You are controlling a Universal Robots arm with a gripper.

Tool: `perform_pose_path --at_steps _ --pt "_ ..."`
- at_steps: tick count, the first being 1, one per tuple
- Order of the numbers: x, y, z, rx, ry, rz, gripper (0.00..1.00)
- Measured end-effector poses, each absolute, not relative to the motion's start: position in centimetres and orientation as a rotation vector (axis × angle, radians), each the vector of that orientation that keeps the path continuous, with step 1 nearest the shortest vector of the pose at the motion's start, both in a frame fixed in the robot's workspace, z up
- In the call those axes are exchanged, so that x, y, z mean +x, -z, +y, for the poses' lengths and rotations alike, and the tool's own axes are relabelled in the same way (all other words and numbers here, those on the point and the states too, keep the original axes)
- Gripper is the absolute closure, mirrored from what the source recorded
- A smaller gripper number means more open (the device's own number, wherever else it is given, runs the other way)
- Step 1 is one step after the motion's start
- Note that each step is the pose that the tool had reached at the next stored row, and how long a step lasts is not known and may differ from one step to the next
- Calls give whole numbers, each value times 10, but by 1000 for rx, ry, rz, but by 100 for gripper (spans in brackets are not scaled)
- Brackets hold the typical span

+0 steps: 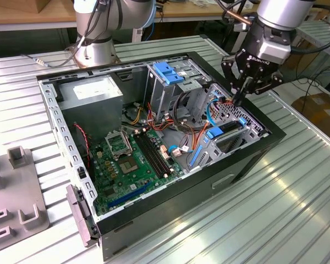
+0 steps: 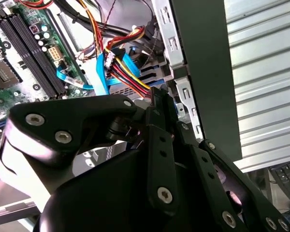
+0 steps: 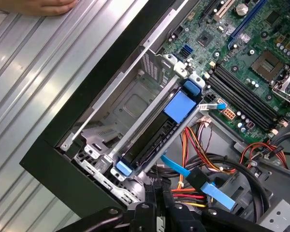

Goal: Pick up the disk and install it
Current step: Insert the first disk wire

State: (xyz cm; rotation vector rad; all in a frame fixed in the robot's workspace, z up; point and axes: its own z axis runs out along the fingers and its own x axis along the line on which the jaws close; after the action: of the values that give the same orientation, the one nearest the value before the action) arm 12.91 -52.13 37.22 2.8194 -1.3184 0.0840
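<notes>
The disk (image 1: 229, 128) lies flat in the drive bay at the front corner of the open computer case (image 1: 247, 159), on the exterior view's right. In the first wrist view the disk (image 3: 150, 140) shows as a dark slab between metal rails, with a blue plastic tab at each end. My gripper (image 1: 238, 100) hangs just above the case beside that bay, tips pointing down, almost shut with something, most likely a cable, between the fingers. Its black fingers (image 2: 159, 111) stand close together over a bundle of coloured cables. The gripper (image 3: 157, 205) also shows close to the disk's nearer end.
A grey power-supply box (image 1: 91, 93) sits in the case's far corner, and a blue latch (image 1: 168, 71) tops the metal cage. The green motherboard (image 1: 129, 165) fills the floor. Blue and coloured cables (image 3: 203, 181) run under the gripper. A person's hand (image 3: 38, 6) rests on the slatted table.
</notes>
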Motion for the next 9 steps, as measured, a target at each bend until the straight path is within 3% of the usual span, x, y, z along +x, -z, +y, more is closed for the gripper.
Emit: perform_pose_path --at_steps 9 --pt "123 -372 -521 2814 -84 -1331 83"
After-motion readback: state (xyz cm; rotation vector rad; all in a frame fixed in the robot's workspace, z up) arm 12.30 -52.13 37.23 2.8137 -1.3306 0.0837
